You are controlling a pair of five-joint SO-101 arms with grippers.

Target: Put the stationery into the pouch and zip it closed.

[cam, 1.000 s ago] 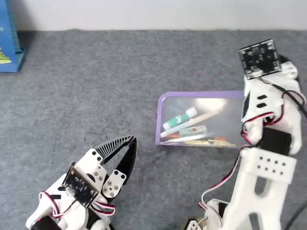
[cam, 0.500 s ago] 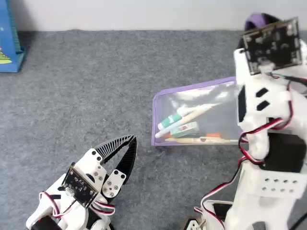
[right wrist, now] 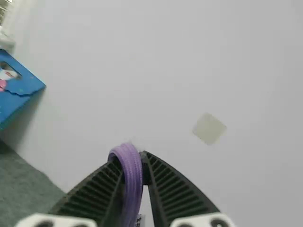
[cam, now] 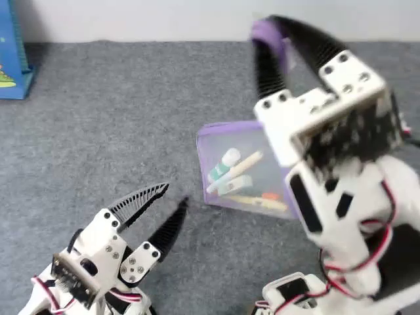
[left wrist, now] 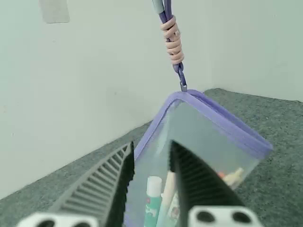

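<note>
Already the stationery point(cam: 231, 172) lies inside the pouch point(cam: 201, 164), whose strap point(right wrist: 128, 178) the right tool point(right wrist: 129, 158) clamps. Left tool point(cam: 176, 194) gapes beside the pouch; zip closure cannot be confirmed.

Both arms point(cam: 328, 203) are white moulded plastic with small round screw holes. The left claw point(cam: 176, 194) and right claw point(cam: 266, 26) carry black, ribbed, tapering fingers point(cam: 141, 197). Thin red, white and black cables point(cam: 391, 197) loop past the joints, and a black circuit board point(cam: 77, 275) sits on each wrist
</note>
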